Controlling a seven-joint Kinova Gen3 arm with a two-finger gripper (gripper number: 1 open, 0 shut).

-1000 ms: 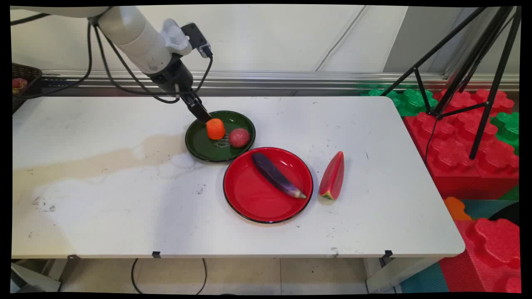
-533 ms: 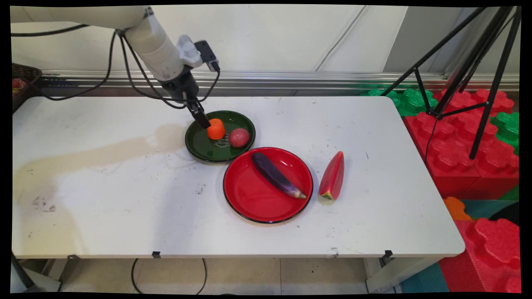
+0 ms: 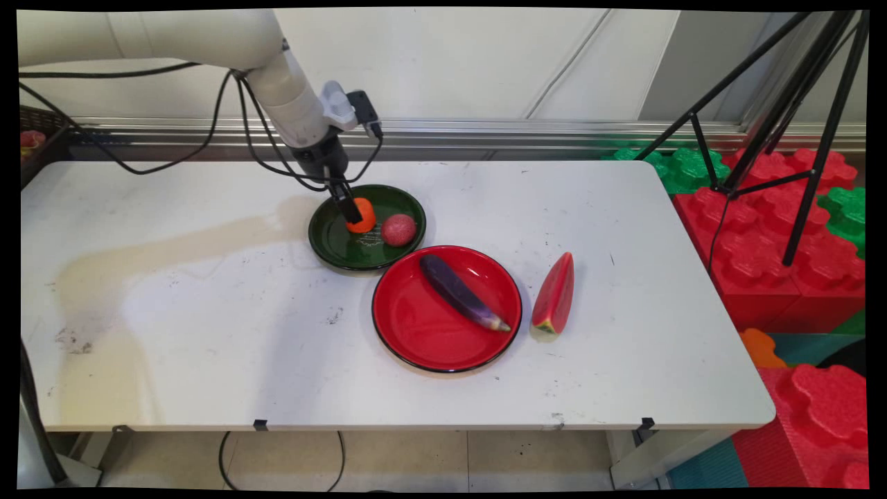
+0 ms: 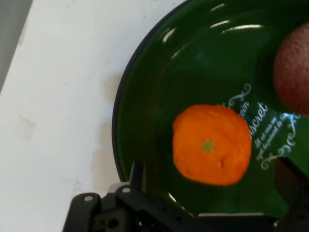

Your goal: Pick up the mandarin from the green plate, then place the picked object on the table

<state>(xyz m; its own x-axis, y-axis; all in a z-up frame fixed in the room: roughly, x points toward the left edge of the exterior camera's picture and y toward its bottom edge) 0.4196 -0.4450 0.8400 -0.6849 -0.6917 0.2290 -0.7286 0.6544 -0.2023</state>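
- Main view: fixed, above the table's near side, looking down and across to the far wall; takes in the whole tabletop, plus foam blocks and a tripod at right.
- Arm enters main view from upper left.
- Hand view: rides on the hand, looks along the gripper, nearly straight down, very close.
- Hand view holds only part of the green plate, the orange, the edge of a red fruit and a strip of table.
- Shared: green plate, orange, red fruit, far centre-left of the table.
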